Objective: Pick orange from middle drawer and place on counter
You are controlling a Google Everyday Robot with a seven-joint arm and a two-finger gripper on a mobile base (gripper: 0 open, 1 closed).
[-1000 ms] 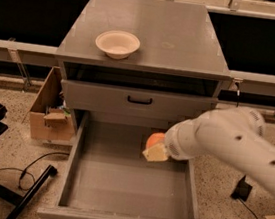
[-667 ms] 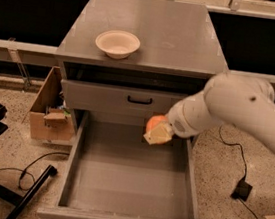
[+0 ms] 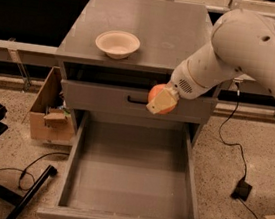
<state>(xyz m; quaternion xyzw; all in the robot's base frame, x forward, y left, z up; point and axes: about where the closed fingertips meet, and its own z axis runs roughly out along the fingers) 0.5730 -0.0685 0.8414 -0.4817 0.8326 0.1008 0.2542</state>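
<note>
My gripper (image 3: 159, 101) is shut on the orange (image 3: 156, 92), holding it in the air in front of the upper grey drawer front, above the back of the open middle drawer (image 3: 131, 174). That drawer is pulled fully out and its tray is bare. The counter (image 3: 143, 29) is the flat grey cabinet top, just above and behind the orange. My white arm comes in from the upper right and covers the counter's right edge.
A shallow cream bowl (image 3: 117, 43) sits on the counter's left front. A cardboard box (image 3: 51, 115) stands on the floor left of the cabinet. Black cables and a chair base lie on the floor at both sides.
My gripper has lifted the orange up out of the middle drawer, from near the tray to the height of the upper drawer front. The arm has swung up and back.
</note>
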